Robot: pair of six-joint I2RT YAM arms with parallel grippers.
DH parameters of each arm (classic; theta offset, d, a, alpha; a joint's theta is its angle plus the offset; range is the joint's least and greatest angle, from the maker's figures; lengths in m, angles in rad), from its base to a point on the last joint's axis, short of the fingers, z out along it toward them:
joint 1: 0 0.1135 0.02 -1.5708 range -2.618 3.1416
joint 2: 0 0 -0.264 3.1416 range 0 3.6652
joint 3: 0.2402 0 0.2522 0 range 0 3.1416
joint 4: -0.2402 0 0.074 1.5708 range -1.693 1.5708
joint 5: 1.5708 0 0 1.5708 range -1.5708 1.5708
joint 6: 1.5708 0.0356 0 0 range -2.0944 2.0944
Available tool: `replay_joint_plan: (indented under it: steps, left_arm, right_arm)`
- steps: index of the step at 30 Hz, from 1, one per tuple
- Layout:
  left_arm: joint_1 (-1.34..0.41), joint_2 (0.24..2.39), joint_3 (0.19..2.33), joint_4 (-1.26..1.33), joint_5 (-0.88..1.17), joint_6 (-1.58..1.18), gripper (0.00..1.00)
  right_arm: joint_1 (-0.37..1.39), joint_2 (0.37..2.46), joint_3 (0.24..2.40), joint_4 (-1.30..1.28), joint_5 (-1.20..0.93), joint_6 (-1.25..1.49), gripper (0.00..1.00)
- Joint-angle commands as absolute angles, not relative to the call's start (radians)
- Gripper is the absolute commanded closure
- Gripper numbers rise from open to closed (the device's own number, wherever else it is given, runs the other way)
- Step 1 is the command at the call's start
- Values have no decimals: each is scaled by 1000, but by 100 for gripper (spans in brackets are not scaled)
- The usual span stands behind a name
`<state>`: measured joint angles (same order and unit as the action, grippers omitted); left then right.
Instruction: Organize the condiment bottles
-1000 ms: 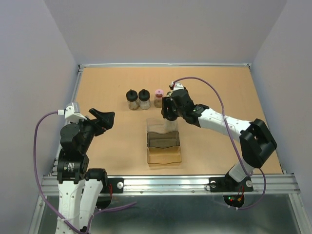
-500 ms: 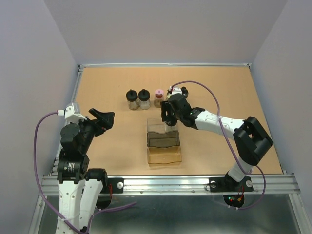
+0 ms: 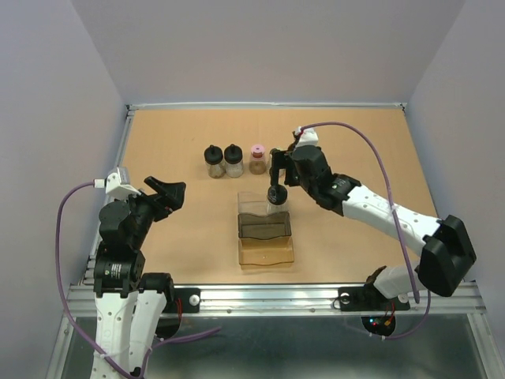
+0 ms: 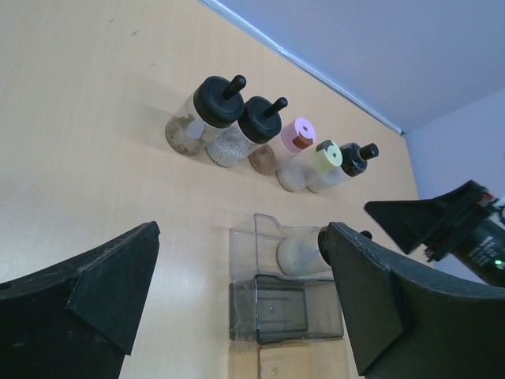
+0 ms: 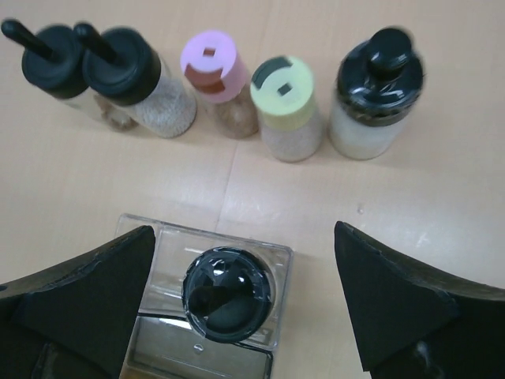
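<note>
Right gripper (image 5: 245, 230) now higher; black-capped bottle (image 5: 227, 294) beneath, in tray (image 5: 181, 233)

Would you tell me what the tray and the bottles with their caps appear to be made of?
The tray looks like clear plastic, brown-tinted and glossy: its walls glint and show what lies behind. The pink-capped bottle has a clear shiny body, glass or plastic, unclear which; its grainy fill shows through. Its cap, and the black cap beside it, look like smooth matte plastic.

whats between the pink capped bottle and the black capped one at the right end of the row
The yellow-green-capped bottle stands between the pink-capped bottle and that black-capped bottle; the right wrist view shows it best.
</note>
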<state>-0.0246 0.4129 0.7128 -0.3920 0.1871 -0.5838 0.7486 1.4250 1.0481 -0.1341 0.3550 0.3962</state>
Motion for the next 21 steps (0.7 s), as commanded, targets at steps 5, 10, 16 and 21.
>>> replay_joint_plan:
  steps: [5, 10, 16, 21]
  left_arm:
    - [-25, 422, 716, -344, 198, -571, 2]
    - [-25, 426, 732, -360, 201, -552, 2]
    - [-25, 425, 744, -380, 193, -520, 1]
    - [-25, 439, 753, -380, 201, -511, 1]
  right_arm:
    - [710, 1439, 1212, -282, 574, 338, 0]
    - [548, 1522, 1272, -308, 398, 304, 0]
    - [477, 1632, 1342, -316, 201, 215, 0]
    - [477, 1706, 1387, -331, 216, 215, 0]
